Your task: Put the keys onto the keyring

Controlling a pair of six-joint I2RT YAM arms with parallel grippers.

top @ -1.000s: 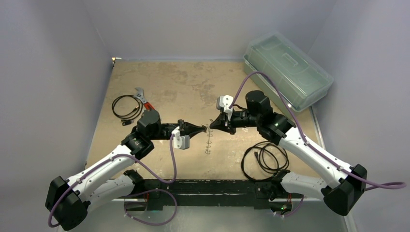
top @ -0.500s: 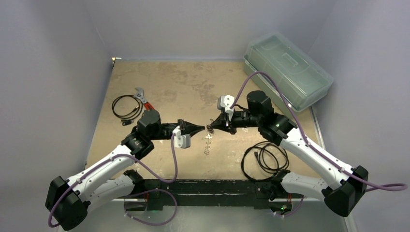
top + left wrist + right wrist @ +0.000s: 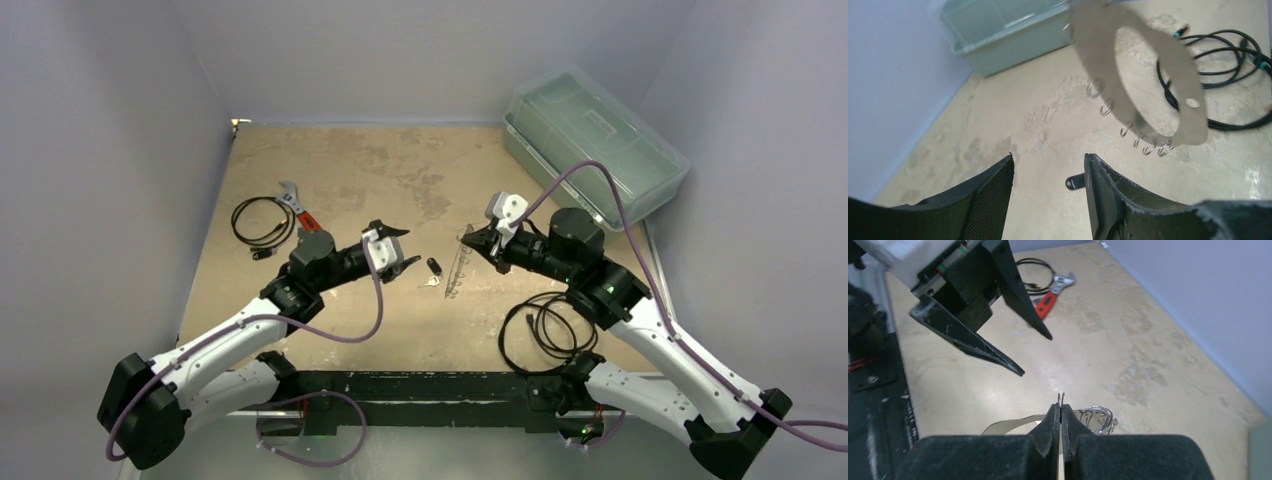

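The left end effector (image 3: 405, 247) now gapes empty, its key (image 3: 433, 266) dropped on the bench (image 3: 350, 170) beside the keyring (image 3: 457, 270) pinched in the right end effector (image 3: 470, 238), so threading likely restarts.

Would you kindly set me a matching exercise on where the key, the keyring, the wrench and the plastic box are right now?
Things:
1. key
2. keyring
3. wrench
4. plastic box

Places or states:
A. far right corner, lid on
B. pinched in the shut right gripper
C. lying loose on the table, in no grip
D. left part of the table, red handle

Pairs: 1-C, 2-B, 3-D, 4-A
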